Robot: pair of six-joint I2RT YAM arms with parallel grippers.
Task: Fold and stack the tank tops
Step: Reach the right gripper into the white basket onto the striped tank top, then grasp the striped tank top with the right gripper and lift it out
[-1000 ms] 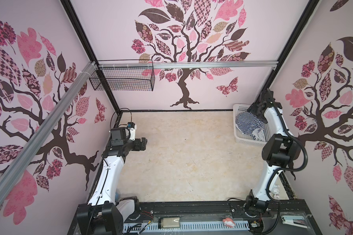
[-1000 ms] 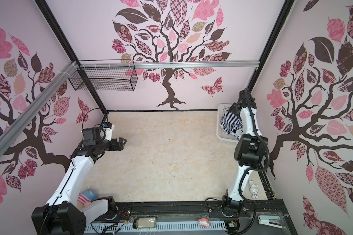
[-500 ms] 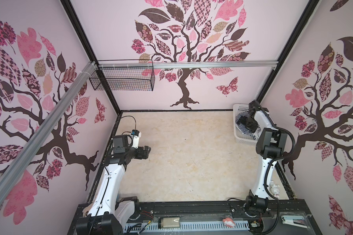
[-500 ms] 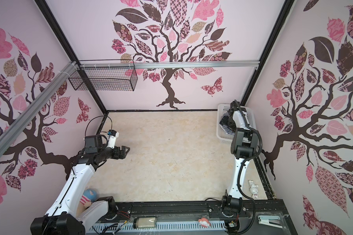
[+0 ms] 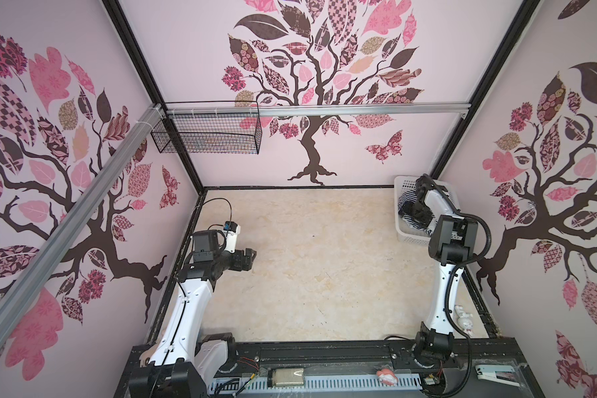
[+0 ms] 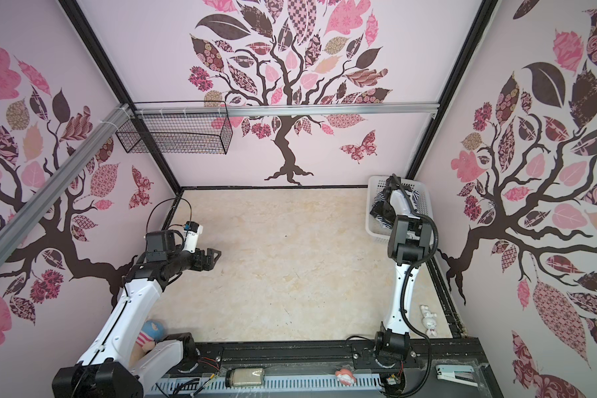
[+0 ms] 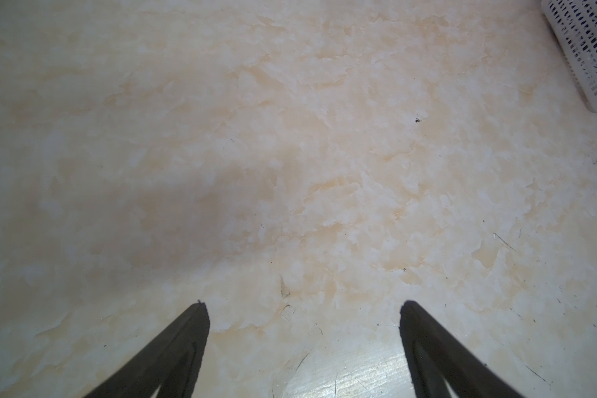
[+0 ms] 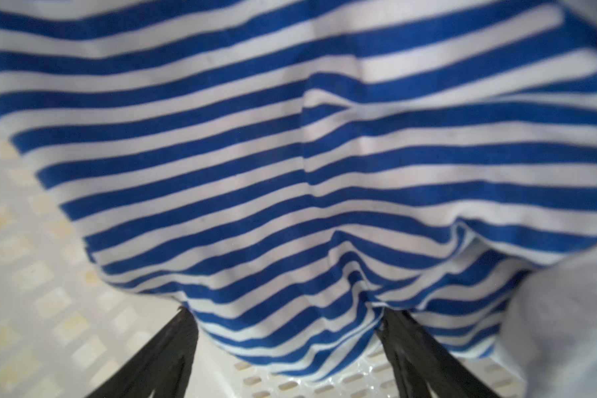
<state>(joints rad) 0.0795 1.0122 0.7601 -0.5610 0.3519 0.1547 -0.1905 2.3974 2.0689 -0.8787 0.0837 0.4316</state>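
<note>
Enclosure: pink walls with tree decals, and a cream marbled desk (image 5: pixel 324 258) as the working surface. A black wire basket (image 5: pixel 207 138) hangs from the rail at the far left corner, above the desk.

Containers: a white perforated basket (image 5: pixel 402 182) stands on the desk in the far right corner, against the right wall. A corner of it shows in the left wrist view.

Task items: the tank tops (image 5: pixel 405 200), dark and white striped, lie bunched inside the white basket. In both top views the right arm covers most of them. None lies on the open desk.

Right gripper (image 8: pixel 286 317): lowered into the white basket. In the right wrist view its fingers (image 8: pixel 183 337) stand well apart, with a hanging fold of striped cloth between the tips and the basket floor beneath. The cloth is blurred at this range, so it cannot be confirmed whether either tip presses it. No pinch is evident.

Left gripper (image 5: pixel 253 257): hovers above the left side of the desk, pointing towards the middle and well apart from the white basket. Its fingers (image 7: pixel 193 330) are spread wide with only bare desk between them.

Other items: a plush doll (image 6: pixel 150 334) sits by the left arm's base. A small white figurine (image 5: pixel 464 318) lies on the desk near the right arm's base.
</note>
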